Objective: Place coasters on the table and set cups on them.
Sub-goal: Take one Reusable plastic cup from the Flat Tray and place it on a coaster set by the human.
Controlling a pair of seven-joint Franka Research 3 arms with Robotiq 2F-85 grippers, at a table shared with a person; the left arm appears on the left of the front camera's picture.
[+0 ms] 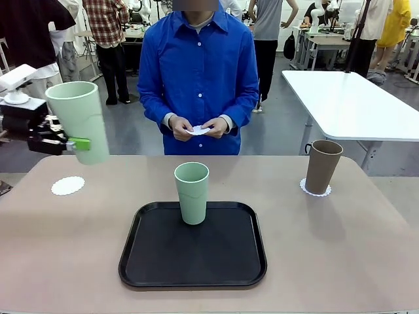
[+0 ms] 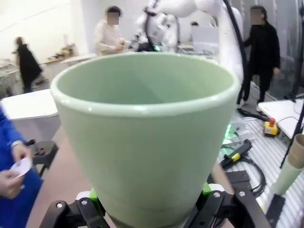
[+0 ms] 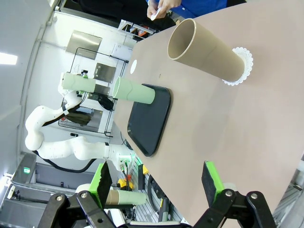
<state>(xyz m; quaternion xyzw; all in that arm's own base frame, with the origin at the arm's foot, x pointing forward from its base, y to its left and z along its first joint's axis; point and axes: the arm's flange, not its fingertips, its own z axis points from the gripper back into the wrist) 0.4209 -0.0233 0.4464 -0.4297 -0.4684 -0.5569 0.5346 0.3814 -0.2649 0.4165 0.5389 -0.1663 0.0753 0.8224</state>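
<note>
Matte tapered mint cup (image 2: pixel 142 142) sits pinched in left jaws; right jaws gape above smooth table (image 3: pixel 228 142).

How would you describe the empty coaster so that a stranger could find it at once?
On the beige-pink table, look left of the black tray, toward the side of the person. A white scalloped disc lies flat there: the bare coaster. The other coaster on the table carries a brown cup; this one carries nothing.

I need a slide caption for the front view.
Left gripper holds a mint green tumbler above a white scalloped paper coaster on the beige table.
</note>
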